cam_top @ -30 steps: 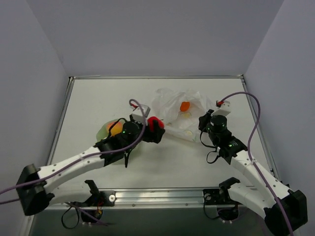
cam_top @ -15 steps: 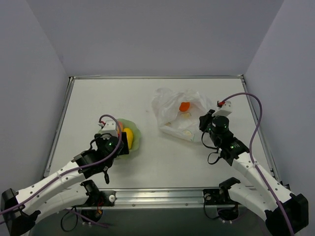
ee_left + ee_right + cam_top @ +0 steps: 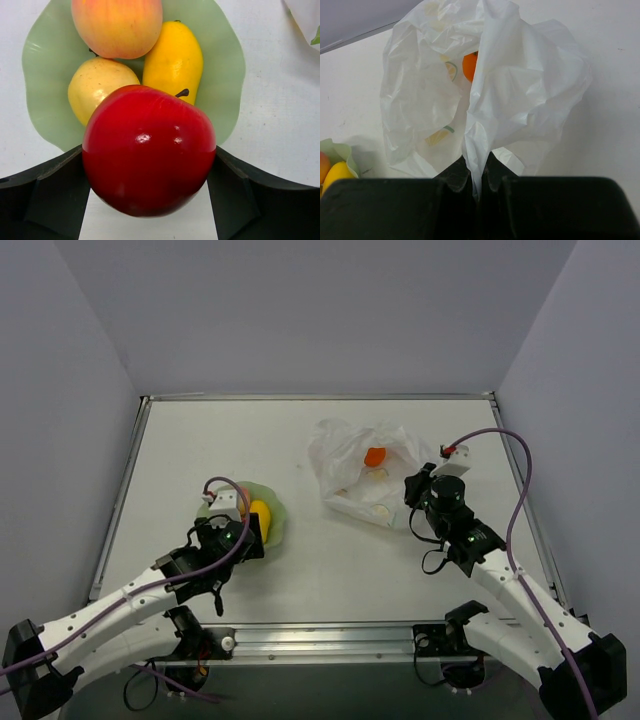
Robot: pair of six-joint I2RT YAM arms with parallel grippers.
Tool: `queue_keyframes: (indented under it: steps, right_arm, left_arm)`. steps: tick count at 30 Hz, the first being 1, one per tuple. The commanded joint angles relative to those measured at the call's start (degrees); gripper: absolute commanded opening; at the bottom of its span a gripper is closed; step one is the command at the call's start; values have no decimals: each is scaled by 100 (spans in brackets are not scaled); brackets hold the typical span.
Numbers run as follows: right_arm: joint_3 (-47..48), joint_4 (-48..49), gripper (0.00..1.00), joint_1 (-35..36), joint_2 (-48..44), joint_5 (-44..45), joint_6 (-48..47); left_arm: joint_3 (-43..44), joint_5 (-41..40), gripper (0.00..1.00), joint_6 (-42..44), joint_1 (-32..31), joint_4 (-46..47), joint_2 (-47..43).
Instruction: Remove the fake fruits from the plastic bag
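My left gripper [image 3: 149, 200] is shut on the red apple [image 3: 148, 150] and holds it over the near rim of the pale green bowl [image 3: 227, 70], which also shows in the top view [image 3: 274, 520]. In the bowl lie a peach-pink fruit [image 3: 117, 25], a long yellow fruit [image 3: 175, 60] and a round yellow fruit [image 3: 100, 87]. My right gripper [image 3: 476, 182] is shut on a fold of the white plastic bag [image 3: 520, 95]. The bag [image 3: 345, 465] lies at mid right with the orange ball [image 3: 375, 456] inside, also seen in the right wrist view [image 3: 469, 66].
The table is walled by a raised metal rim [image 3: 130, 480] on the left, back and right. Purple cables loop from each wrist. The bowl sits left of centre and the bag right of centre, with bare table [image 3: 330, 550] between them.
My left arm has swung back from the bag to the bowl with the red apple in it, and now sits almost still there. The right arm and the bag have not moved.
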Motion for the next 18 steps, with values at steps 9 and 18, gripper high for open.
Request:
queue_keyframes:
  steps: [9, 18]
  right_arm:
    - [63, -62, 0, -45, -389, 12, -70]
    - [125, -150, 0, -45, -416, -15, -88]
  left_arm:
    - [24, -119, 93, 26, -1, 456, 486]
    - [506, -233, 94, 359, -18, 192, -83]
